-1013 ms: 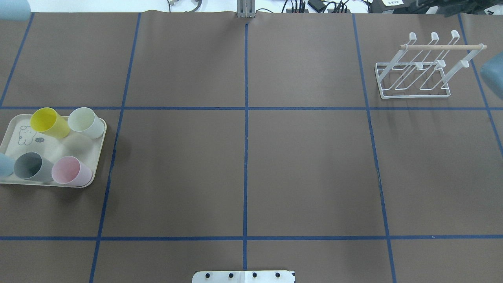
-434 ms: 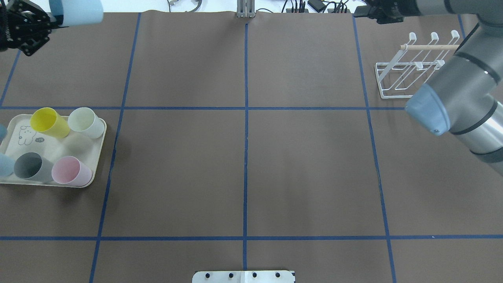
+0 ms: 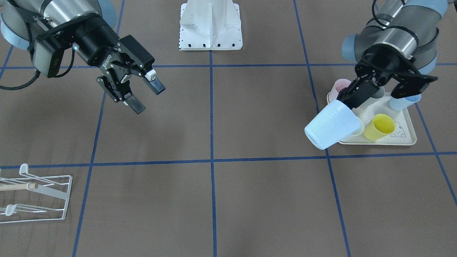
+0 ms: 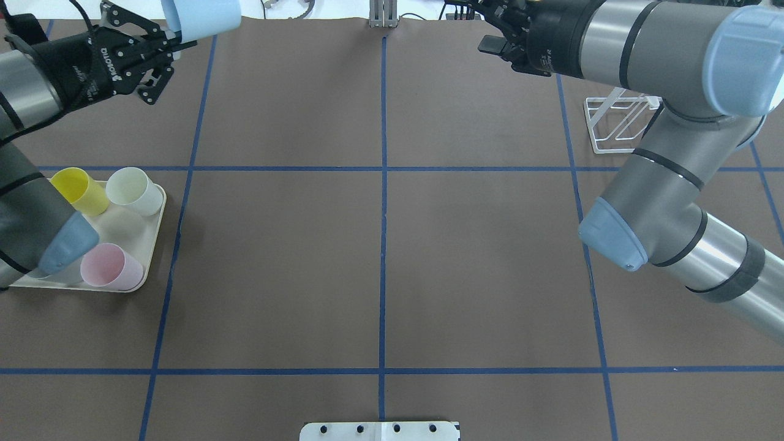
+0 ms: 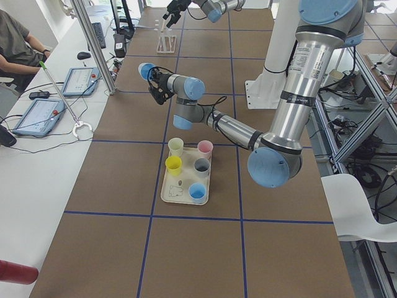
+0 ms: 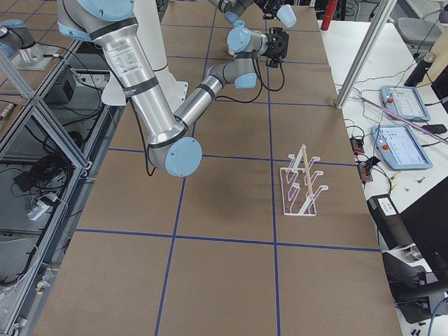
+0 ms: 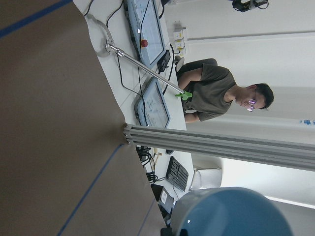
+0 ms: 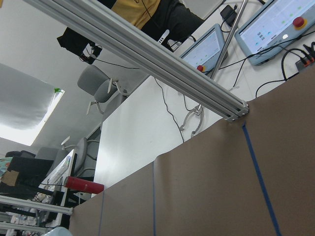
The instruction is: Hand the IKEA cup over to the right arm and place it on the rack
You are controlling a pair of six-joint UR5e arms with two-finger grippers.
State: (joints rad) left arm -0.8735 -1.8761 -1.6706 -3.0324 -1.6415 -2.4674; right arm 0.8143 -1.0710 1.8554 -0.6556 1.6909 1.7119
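While my left gripper pinches the pale blue IKEA cup, held tipped on its side in the air over my left half of the table, I judge the pick done. My right gripper hangs with jaws spread and nothing between them, well apart from the cup. The handover is not yet begun. The rack carries no cup. Other cups stand on the tray.

Silver left arm and right arm, light-blue joint caps, black bands, looping black cable.
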